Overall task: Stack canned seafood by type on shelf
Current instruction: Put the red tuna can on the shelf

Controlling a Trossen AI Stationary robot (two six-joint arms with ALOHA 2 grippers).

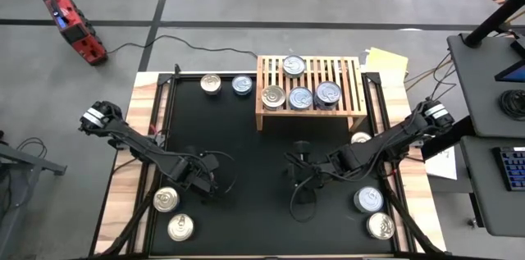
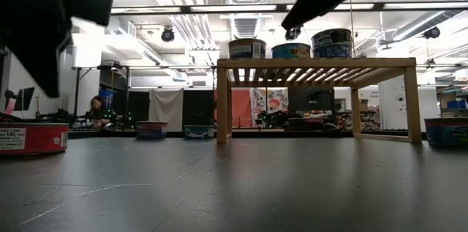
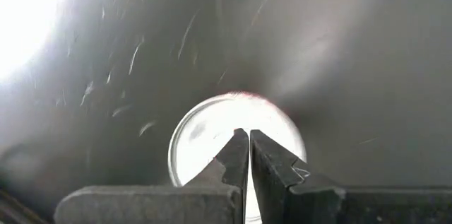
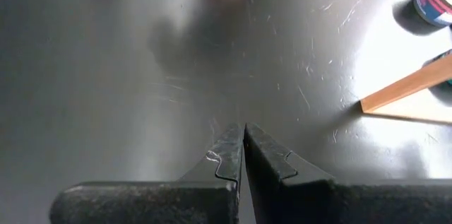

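The canned seafood was split between the shelf (image 1: 354, 100) and the black mat (image 1: 254, 170). Five tins sat on the shelf's slatted top: a gold-sided one (image 1: 273, 96), a blue one (image 1: 300, 98) beside it, a stack of two at the right end, and one tin (image 1: 294, 66) behind them. Only two were stacked yet, so the job looked to be in its early part, with both arms between picks.

The left gripper (image 1: 207, 184) hovered low over the mat with its fingers pressed together and nothing between them; in its wrist view a silver-lidded tin (image 3: 236, 143) lay directly beyond the fingertips. This was probably the can (image 1: 166, 200) nearest that gripper, with another can (image 1: 180, 227) just past it. The next move would call for opening the fingers wide enough to straddle the tin before descending.

The right gripper (image 1: 297, 161) was likewise closed and empty, over bare mat, the shelf off to its side. A blue tin (image 1: 368, 200) and a silver one (image 1: 381, 225) lay behind it near the mat's corner, another tin (image 1: 360, 138) sat beside its arm, and two tins (image 1: 212, 84) stood to the shelf's side
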